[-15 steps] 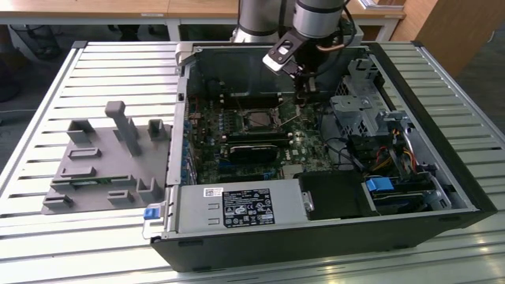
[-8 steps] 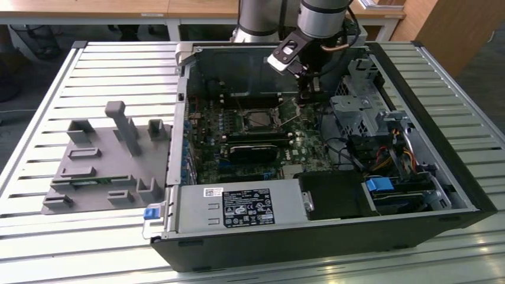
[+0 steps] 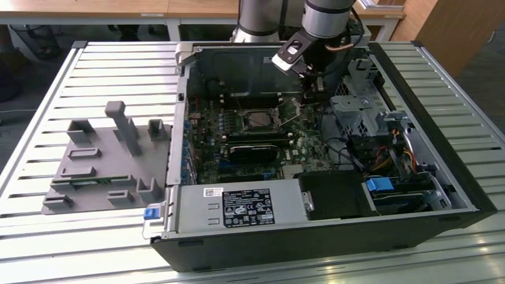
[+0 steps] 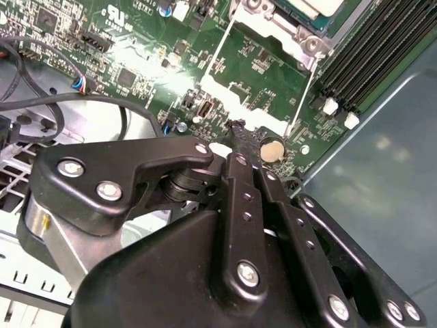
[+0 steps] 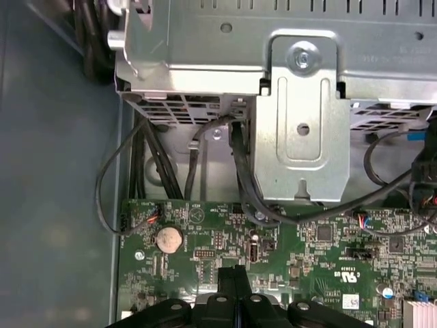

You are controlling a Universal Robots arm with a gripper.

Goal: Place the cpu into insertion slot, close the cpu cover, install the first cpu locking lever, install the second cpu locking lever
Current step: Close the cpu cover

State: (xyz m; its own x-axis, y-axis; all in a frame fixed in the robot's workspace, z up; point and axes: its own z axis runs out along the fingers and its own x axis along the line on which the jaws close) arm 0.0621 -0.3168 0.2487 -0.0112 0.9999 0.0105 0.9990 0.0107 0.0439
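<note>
The insertion slot (image 3: 256, 120) sits mid-board inside the open computer case, silvery rim around a dark centre. In the second wrist view the silvery cpu cover (image 4: 276, 31) stands open toward my gripper, and a pale face that looks like the cpu (image 4: 307, 5) shows in the socket. The cover's two thin side arms run from the socket's corners toward my gripper (image 4: 239, 130). The black fingers (image 5: 232, 277) are pressed together with nothing between them. They hover low over the green board beside a coin cell (image 5: 168, 238), a short way from the socket. In the exterior view the gripper (image 3: 308, 94) hangs on the socket's right.
A silver drive cage (image 5: 300, 102) with black cable bundles (image 5: 147, 164) stands close to the gripper. Long black memory slots (image 4: 382, 48) and the case wall (image 4: 382, 171) flank the socket. A grey fixture (image 3: 103, 160) lies on the slatted table on the exterior view's left.
</note>
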